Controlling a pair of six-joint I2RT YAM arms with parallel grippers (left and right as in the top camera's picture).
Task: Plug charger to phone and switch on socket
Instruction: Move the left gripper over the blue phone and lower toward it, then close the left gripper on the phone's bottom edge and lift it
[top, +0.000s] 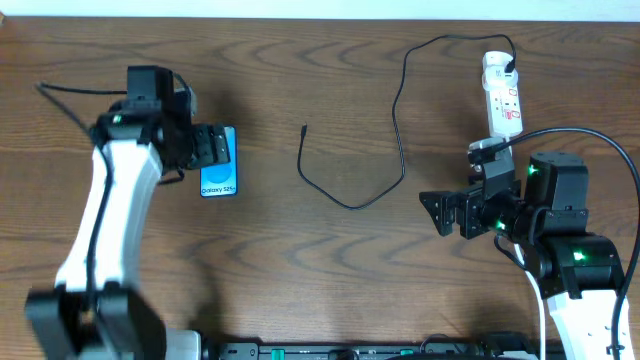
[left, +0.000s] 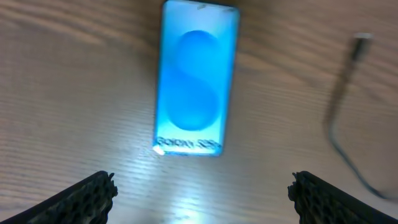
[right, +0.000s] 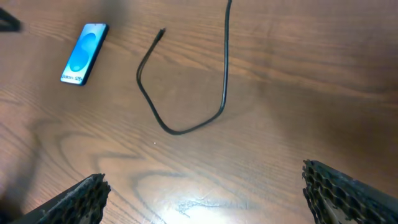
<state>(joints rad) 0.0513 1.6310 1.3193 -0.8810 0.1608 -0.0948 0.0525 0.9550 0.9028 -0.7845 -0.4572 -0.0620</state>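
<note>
Left hand (left: 202, 198) is spread wide and empty, hanging over the phone (top: 219, 178) near the left edge of the surface (top: 300, 290), fingers clear of it in the wrist view. Right hand (right: 205, 199) is wide apart too, holding nothing, by the right edge. Charger (top: 350, 206) loops across the middle, its free plug well apart from the phone. Socket (top: 502, 100) sits in the far right corner.

Left arm (top: 100, 215) and right arm (top: 585, 315) had white links, black joints and small green lights. Fingers (left: 87, 199) were black and honeycomb-textured.
</note>
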